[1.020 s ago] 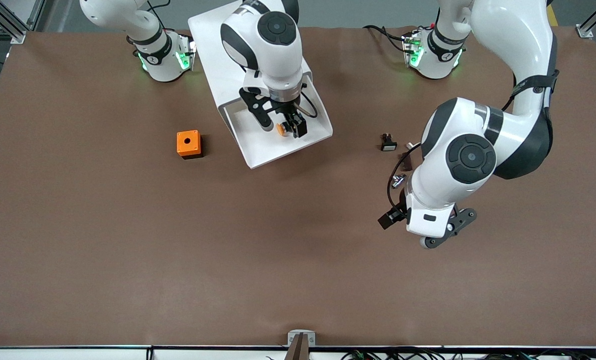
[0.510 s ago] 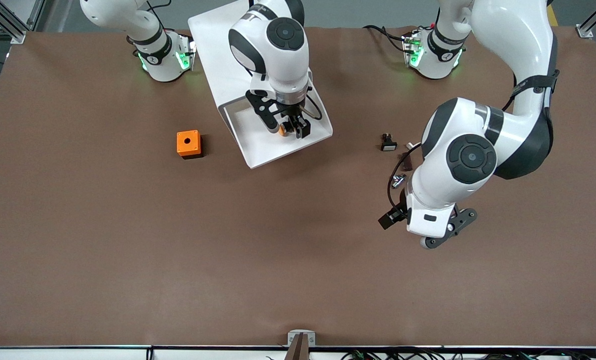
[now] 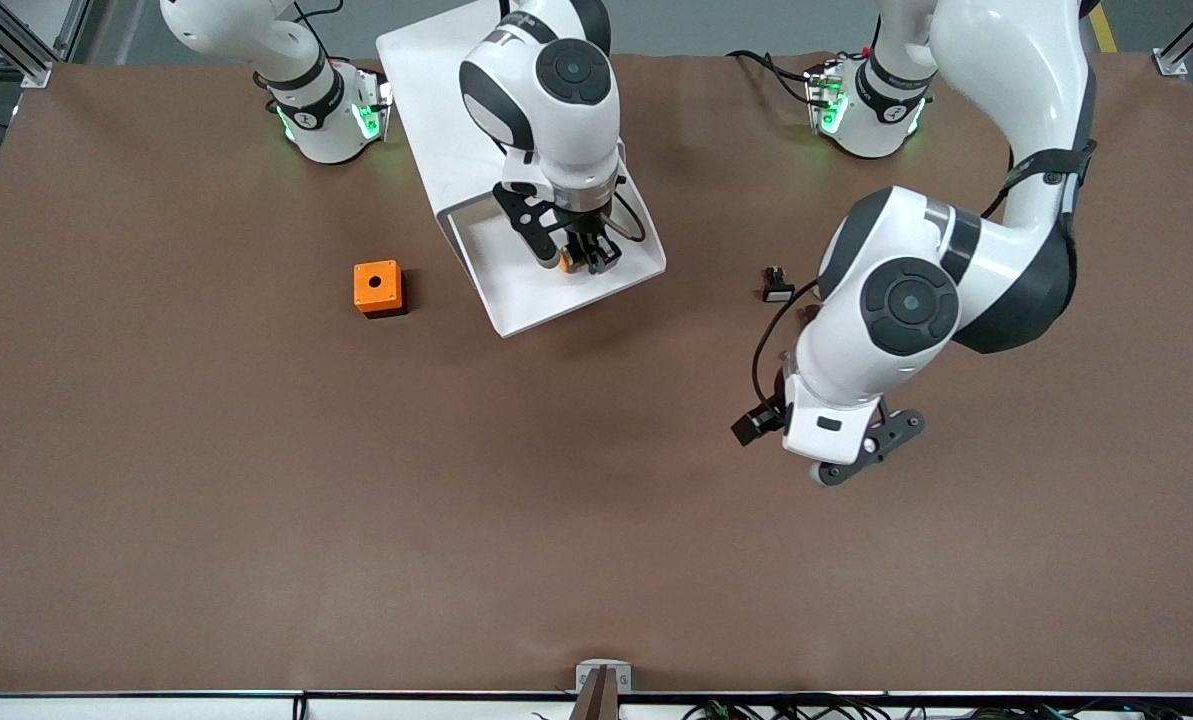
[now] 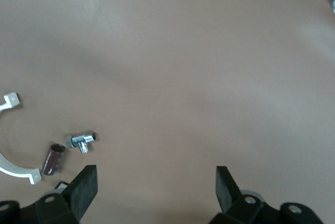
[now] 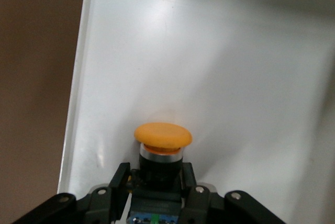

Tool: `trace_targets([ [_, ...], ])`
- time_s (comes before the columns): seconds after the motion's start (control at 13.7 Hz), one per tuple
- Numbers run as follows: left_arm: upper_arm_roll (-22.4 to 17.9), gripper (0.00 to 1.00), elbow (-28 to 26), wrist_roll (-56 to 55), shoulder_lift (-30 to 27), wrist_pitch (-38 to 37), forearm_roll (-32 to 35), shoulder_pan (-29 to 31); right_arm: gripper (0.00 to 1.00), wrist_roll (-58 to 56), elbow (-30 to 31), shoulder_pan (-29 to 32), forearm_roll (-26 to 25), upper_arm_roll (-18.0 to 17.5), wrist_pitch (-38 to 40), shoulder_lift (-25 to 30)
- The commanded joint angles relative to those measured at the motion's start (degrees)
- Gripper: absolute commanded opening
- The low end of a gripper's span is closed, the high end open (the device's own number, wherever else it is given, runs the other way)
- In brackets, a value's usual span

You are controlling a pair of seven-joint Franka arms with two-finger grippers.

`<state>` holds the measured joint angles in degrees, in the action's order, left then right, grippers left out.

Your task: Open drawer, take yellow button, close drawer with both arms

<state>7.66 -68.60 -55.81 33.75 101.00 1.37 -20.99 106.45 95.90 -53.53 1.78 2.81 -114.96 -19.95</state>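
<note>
Orange cube (image 3: pixel 378 288): on the table (image 3: pixel 256 500) toward the right arm's end, beside the open drawer (image 3: pixel 516 300); unmoved, no part in the task. Drawer: pulled out of the cabinet (image 3: pixel 436 100), floor exposed; unchanged over the last second. Right gripper (image 3: pixel 578 262): down inside the drawer; a second ago its jaws stood apart around the button (image 5: pixel 163 143), now they are drawn in and pinching its black body, orange cap sticking out past the fingertips in the right wrist view. Button: held in the right gripper, low over the drawer floor near the front rim; whether it has left the floor cannot be told. Judgement: grasp looks made, so the take step is about half done; lifting clear and shutting the drawer remain. Small black part (image 3: pixel 777 289): on the table toward the left arm's end, unmoved. Left gripper (image 4: pixel 155 182): over bare table close to a small metal fitting (image 4: pixel 82 141) and a dark cylinder (image 4: pixel 52 158), jaws spread and empty; it has drifted slightly toward the drawer since half a second ago, likely readying to push the drawer shut.
</note>
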Motion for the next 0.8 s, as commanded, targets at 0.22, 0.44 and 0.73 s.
trace_targets([
  [0.22,2.80,0.99,-1.71,0.62,-0.17,0.42,-3.99,-0.19,0.02,0.25,-1.33,-0.61,-0.28,0.53,0.44,-0.80],
  [0.44,2.71,0.99,-1.80,0.53,0.27,0.42,-5.06,-0.28,0.01,0.17,-1.86,-0.35,-0.28,0.53,0.53,-0.80],
  [0.73,2.53,0.99,-1.80,0.53,0.27,0.42,-4.88,0.25,0.01,-1.68,-2.56,0.18,-0.11,0.62,0.97,-0.71],
])
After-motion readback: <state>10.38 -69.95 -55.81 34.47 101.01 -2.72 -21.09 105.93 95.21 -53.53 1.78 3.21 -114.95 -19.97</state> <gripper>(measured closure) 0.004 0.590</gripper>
